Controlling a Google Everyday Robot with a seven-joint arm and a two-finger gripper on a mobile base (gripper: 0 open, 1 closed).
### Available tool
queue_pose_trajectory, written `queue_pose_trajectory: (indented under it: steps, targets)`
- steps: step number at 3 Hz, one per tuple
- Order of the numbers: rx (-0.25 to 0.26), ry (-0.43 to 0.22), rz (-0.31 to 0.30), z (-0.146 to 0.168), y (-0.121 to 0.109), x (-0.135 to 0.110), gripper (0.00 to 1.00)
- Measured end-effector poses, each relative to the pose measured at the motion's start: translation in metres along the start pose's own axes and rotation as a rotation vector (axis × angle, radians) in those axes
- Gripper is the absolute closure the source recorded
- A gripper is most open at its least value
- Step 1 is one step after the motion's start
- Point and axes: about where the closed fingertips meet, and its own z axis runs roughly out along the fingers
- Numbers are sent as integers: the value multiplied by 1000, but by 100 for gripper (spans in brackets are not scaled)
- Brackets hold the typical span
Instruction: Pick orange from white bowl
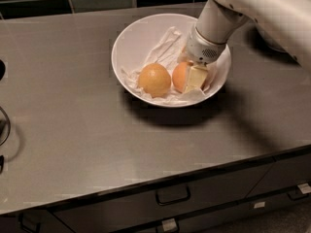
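Orange (179, 76), the deeper reddish one, is met by the gripper (193, 74), which is down inside the white bowl (118, 50) against the fruit's right side; whether it has clamped cannot be told. The fruit rests on crumpled paper (163, 45), unlifted, just beside a paler orange (154, 79). Lifting it clear of the rim remains.

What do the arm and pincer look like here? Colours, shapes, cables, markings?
The arm is a smooth, glossy white shell, thick and rounded, tapering to a grey wrist collar. The pincer, down in the white bowl at the redder orange, shows a pale cream, blocky tip. No cables or markings show, only one small dark dot on the shell.
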Motion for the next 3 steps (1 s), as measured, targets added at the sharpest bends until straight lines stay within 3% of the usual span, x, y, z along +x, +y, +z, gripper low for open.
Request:
queue_pose_trajectory:
  steps: [1, 2, 3]
  targets:
    - [-7, -5, 6, 2, 0, 2, 27]
    - [-30, -10, 5, 9, -2, 3, 42]
    - [-41, -15, 5, 11, -3, 3, 63]
